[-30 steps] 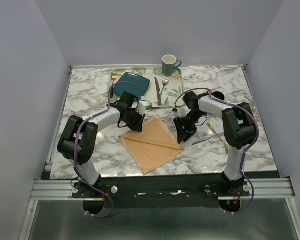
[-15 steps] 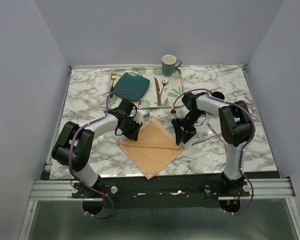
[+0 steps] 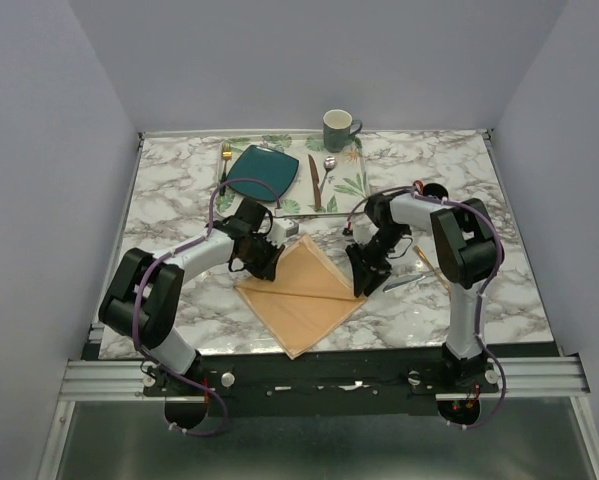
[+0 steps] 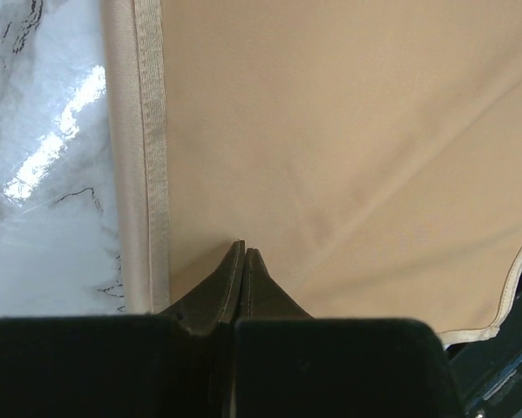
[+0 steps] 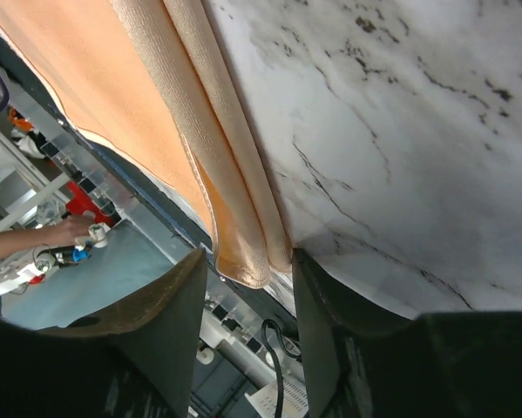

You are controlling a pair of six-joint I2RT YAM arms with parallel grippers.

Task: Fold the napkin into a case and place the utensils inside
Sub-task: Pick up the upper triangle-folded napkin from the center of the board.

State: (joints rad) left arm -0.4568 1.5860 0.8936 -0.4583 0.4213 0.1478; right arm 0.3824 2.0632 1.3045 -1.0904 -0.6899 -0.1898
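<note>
Folding is the step in hand, I judge: the plain peach-tan cloth napkin [image 3: 301, 300] lies as a creased diamond on the marble bench [image 3: 174, 210] between the arms. The left hand [image 4: 243, 252] is closed, tips on the cloth beside its hem. The right hand [image 5: 245, 261] stands parted around the doubled right corner. The napkin holds nothing yet; the silver-grey table knife [image 3: 404, 283] lies near that corner. The leaf-patterned white tray [image 3: 351, 185] holds a teal plate [image 3: 262, 168]
</note>
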